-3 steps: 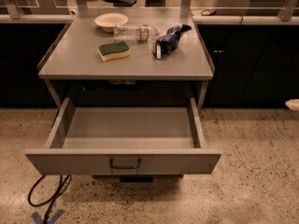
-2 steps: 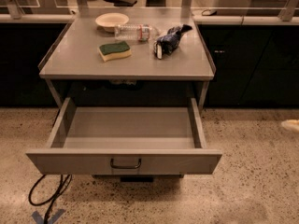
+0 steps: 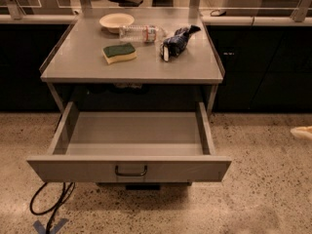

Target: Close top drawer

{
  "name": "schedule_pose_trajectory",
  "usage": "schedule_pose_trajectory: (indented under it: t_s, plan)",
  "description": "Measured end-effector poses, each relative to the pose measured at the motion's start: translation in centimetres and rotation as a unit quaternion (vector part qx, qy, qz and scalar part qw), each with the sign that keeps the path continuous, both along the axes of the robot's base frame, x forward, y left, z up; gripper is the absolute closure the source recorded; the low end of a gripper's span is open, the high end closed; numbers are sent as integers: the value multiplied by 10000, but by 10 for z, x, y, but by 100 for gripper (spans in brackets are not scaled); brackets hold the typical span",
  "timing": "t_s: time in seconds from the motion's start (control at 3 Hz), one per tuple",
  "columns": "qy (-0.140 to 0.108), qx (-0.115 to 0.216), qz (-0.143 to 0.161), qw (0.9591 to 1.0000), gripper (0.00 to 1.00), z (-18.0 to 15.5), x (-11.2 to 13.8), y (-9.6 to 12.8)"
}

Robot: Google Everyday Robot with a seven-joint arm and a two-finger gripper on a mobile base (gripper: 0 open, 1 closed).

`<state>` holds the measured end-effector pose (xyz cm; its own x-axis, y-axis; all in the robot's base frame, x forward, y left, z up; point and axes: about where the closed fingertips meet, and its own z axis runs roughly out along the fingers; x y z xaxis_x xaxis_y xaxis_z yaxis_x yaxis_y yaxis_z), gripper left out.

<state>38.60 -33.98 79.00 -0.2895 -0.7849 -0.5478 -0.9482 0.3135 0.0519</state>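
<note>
One top drawer (image 3: pixel 73 168) stands open, empty: stiff metal, likely light. I'd push flat front beside wire pull (image 3: pixel 130 170). My gripper (image 3: pixel 302 132) at 3 o'clock edge; fingers apart or together, cannot tell.

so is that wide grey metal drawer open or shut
Open: the wide grey metal drawer is pulled out, its empty tray showing. The gripper is at the right edge, apart from it.
</note>
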Motion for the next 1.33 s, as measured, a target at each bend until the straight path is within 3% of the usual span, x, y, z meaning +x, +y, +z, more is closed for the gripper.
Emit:
schedule_pose_trajectory:
  t_s: [0.33,0.67,1.0,1.33]
  plan:
    - [389,386,691,9961,0,-39,-15,18]
    - [660,492,1054,9910,0,-84,-43,35]
    - [872,244,1220,9884,0,-127,-78,51]
    - [978,282,1244,9870,0,-134,-86,55]
